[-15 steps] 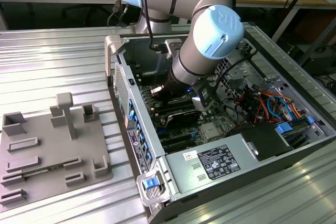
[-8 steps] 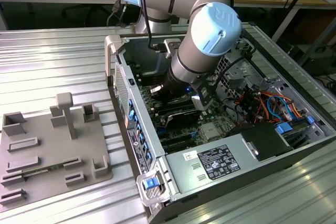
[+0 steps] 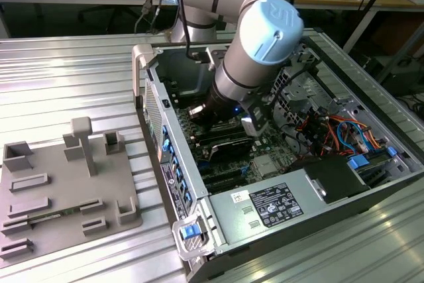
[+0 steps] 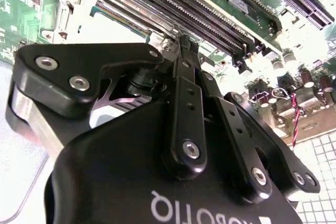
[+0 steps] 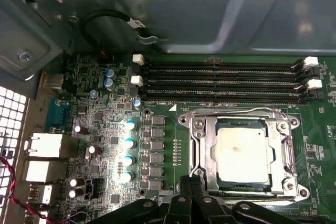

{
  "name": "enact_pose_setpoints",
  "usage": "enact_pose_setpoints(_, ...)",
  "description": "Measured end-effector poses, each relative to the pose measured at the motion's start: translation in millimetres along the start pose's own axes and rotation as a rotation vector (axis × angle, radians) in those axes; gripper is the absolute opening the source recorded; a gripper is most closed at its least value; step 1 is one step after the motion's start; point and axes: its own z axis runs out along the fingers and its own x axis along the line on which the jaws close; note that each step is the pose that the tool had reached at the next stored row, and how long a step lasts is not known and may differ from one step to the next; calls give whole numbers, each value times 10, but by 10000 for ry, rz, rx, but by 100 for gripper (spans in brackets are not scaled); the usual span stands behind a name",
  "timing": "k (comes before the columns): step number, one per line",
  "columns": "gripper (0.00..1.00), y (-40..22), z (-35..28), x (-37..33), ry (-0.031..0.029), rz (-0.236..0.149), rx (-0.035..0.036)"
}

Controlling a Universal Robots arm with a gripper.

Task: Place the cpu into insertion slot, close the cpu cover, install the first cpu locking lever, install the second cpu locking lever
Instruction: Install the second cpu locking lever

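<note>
CPU (image 5: 243,153), the flat silvery square chip, already sits in the socket (image 5: 242,156) on the green circuit board (image 5: 168,129), just beside the long black memory slots (image 5: 220,82) and toward the board's edge nearest the end effector. The thin silver cover (image 5: 202,153) looks to be lying down around the chip, its window framing the metal top, and a wire lever (image 5: 236,113) runs along the side of the socket that faces the memory slots. Whether either of the 2 levers is fully hooked I cannot tell.

End effector (image 5: 190,182): its black fingers (image 4: 187,77) are pressed together with nothing between them, the tips just beside the socket's near rim.

In the exterior view the arm (image 3: 255,57) reaches down into the open computer case (image 3: 278,203) lying on the ribbed counter (image 3: 73,77).

Risks, as I judge them: closed tips pushing off-line could slip from a thin lever and strike the cover or nearby capacitors; forcing a lever over a cover not fully seated could bend the frame or stress the chip.
</note>
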Motion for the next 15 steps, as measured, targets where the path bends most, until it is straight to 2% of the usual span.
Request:
enact_pose_setpoints(6,11,1,24,1,2,-1,-2)
enact_pose_setpoints(11,11,2,20,0,-3,-1,-6)
enact_pose_setpoints(13,11,15,-26,0,-4,-1,-8)
enact_pose_setpoints(15,11,41,-116,1,-1,-2,-4)
